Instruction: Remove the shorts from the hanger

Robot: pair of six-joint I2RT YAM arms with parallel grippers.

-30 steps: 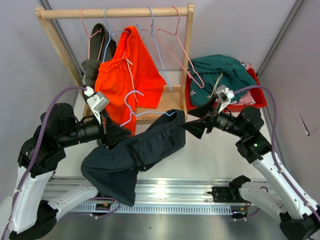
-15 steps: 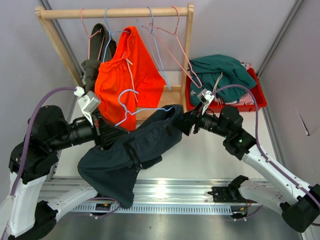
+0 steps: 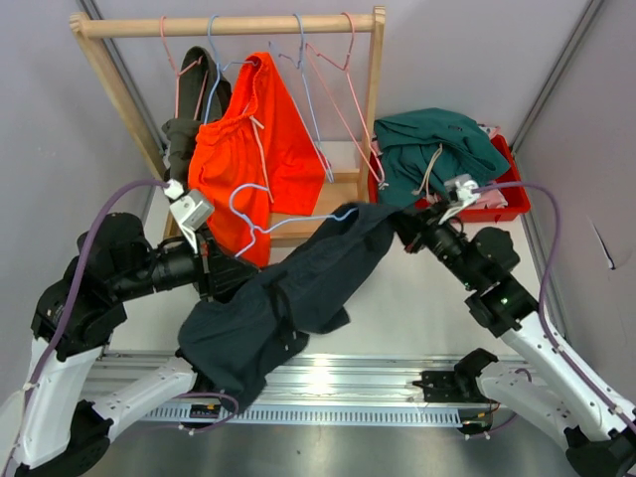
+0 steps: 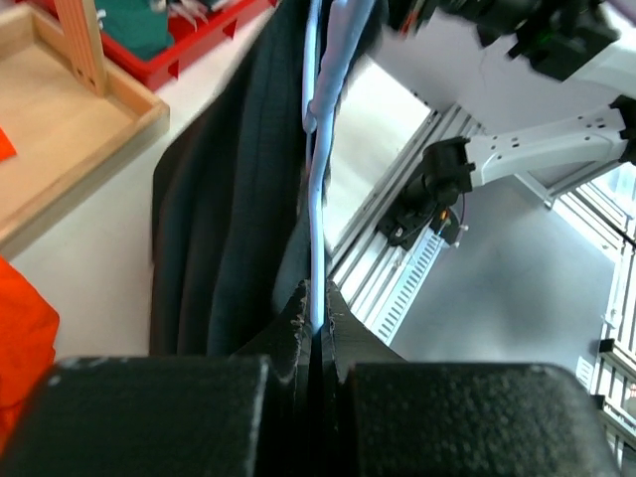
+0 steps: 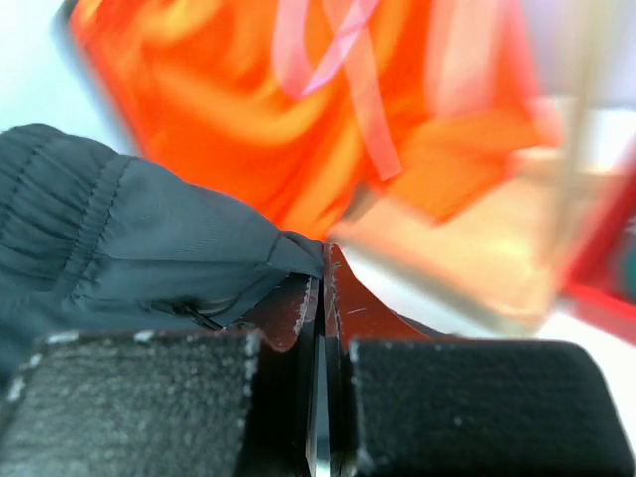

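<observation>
- My left tool [image 4: 316, 328] is pinched fully shut on the thin wire of the blue hanger [image 3: 260, 214], with no gap between its fingers.
- My right tool [image 5: 320, 288] is clamped tight on a fold of the navy shorts [image 3: 288, 293], just beside the gathered waistband.
- From the top camera, the navy shorts stretch in a band over the counter [image 3: 417, 308], from 7 o'clock up towards 2 o'clock, between the two tools. The hanger's wire runs into the cloth.
- The orange shorts [image 3: 253, 149] and olive shorts [image 3: 184, 129] hang from the wooden rail [image 3: 229, 25] at 11 o'clock.
- The teal shorts [image 3: 432, 144] lie heaped in the red bin [image 3: 515, 189] at 1 o'clock.
</observation>
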